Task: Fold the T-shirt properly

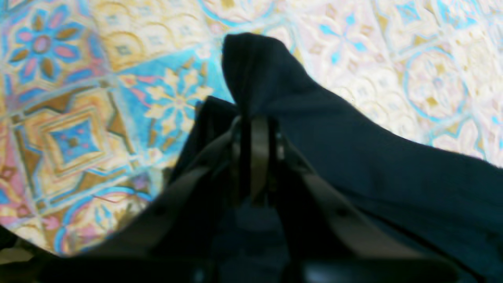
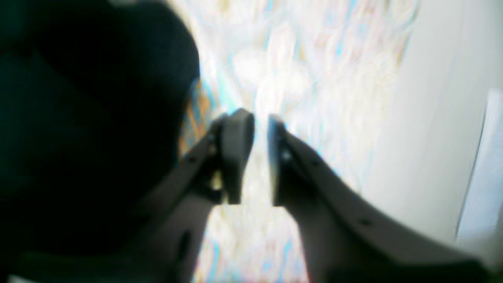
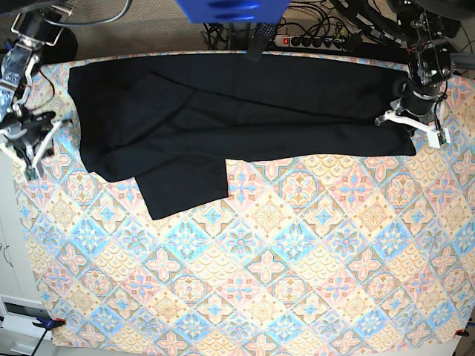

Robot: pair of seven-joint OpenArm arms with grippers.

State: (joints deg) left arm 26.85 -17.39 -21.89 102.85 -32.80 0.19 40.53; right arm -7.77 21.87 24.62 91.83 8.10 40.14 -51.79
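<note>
The black T-shirt point(image 3: 245, 111) lies stretched across the far part of the table, folded lengthwise, with one sleeve point(image 3: 185, 185) sticking out toward the front. My left gripper point(image 3: 399, 119) is at the shirt's right end. In the left wrist view it point(image 1: 255, 122) is shut on a pinched fold of the black cloth point(image 1: 353, 149), which bunches up above the fingers. My right gripper point(image 3: 31, 148) is off the shirt's left edge. In the right wrist view it point(image 2: 260, 129) is open and empty, with the dark shirt point(image 2: 78, 118) to its left.
The colourful patterned tablecloth point(image 3: 297, 282) covers the table. A power strip and cables point(image 3: 312, 38) lie behind the far edge, beside a blue object point(image 3: 230, 9). A white cabinet point(image 3: 9, 245) stands at the left, with a clamp point(image 3: 46, 323) on the front left corner.
</note>
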